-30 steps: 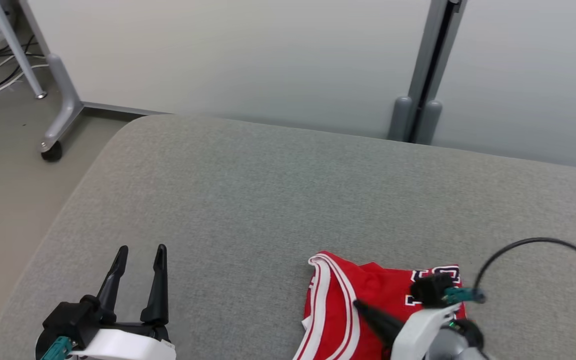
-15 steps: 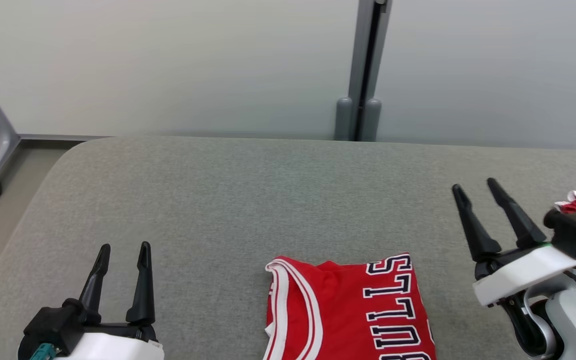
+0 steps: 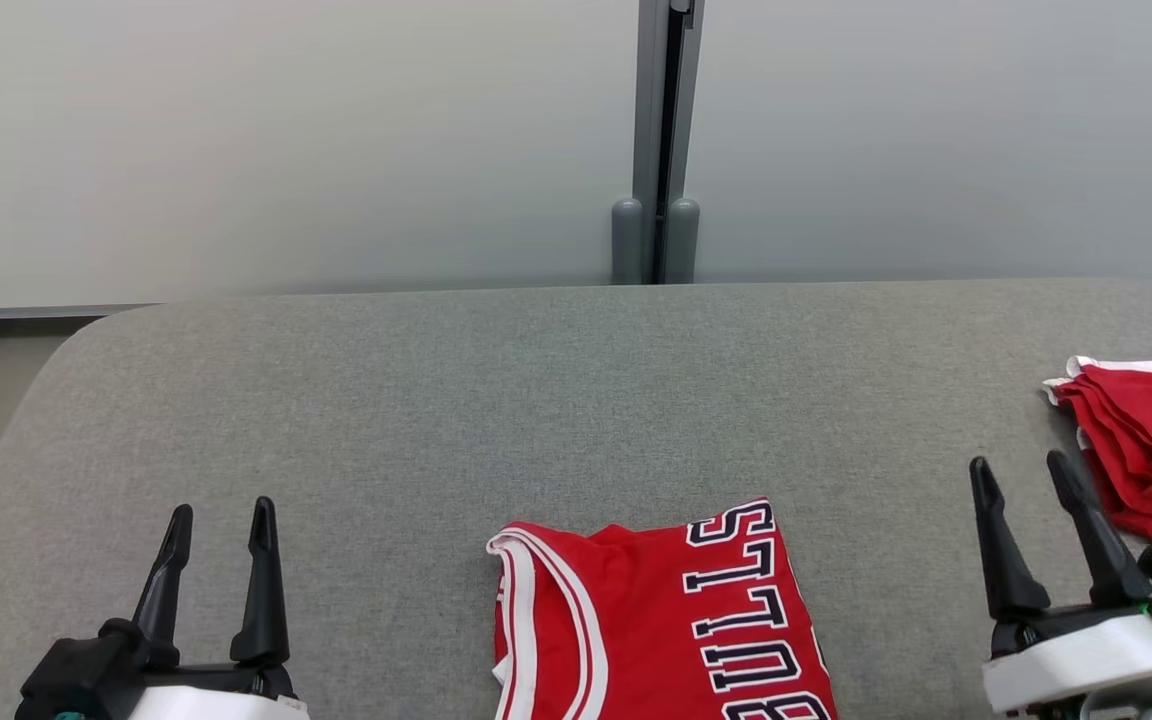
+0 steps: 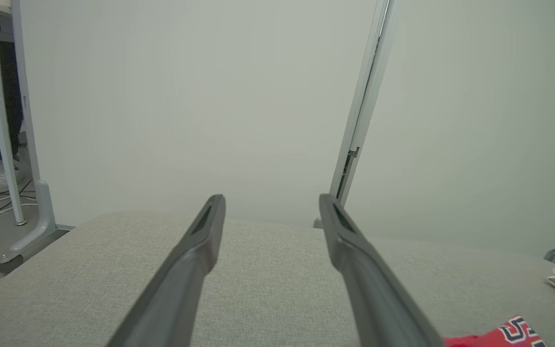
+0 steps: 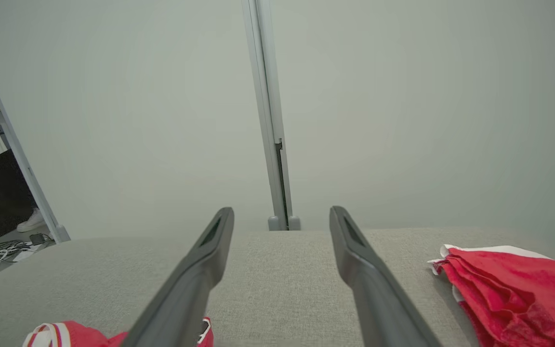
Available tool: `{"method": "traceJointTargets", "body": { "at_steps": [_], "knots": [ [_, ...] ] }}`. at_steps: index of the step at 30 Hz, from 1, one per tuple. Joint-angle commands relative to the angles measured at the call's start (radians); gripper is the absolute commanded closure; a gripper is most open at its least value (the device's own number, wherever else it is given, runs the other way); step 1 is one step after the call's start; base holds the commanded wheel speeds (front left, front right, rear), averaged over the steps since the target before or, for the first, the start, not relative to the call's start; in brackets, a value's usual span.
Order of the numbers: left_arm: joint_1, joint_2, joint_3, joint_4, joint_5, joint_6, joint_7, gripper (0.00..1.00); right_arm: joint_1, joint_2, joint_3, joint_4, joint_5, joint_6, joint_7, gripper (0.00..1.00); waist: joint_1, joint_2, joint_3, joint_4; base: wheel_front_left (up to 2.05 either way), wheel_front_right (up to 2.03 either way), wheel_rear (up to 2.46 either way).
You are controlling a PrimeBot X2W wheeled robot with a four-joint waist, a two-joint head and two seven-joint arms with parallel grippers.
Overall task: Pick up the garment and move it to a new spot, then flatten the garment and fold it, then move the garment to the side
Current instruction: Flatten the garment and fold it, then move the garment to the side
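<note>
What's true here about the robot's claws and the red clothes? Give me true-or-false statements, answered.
1. The folded red jersey with white trim and dark lettering lies on the grey fabric-covered table. True.
2. The left gripper is shut on the jersey. False: it is open, apart from it, holding nothing.
3. The right gripper is open. True.
4. The crumpled red cloth lies at the robot's left. False: it lies at the right, near the right gripper.
</note>
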Motion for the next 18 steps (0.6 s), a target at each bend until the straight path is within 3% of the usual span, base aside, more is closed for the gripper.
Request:
{"method": "traceJointTargets", "body": {
  "at_steps": [1,18],
  "knots": [
    [0.009,0.004,0.005,-0.003,0.01,0.004,-0.004,0.0,0.011,0.001,-0.002,0.005,-0.013,0.001,-0.006,0.0,0.0,-0.0001,0.0,-0.004,0.0,0.0,0.0],
    [0.006,0.003,-0.027,0.022,0.036,0.01,-0.004,0.0,0.016,0.01,0.022,0.059,-0.012,0.001,-0.005,0.0,0.0,-0.0001,-0.005,0.006,0.0,0.0,0.0]
  ]
}}
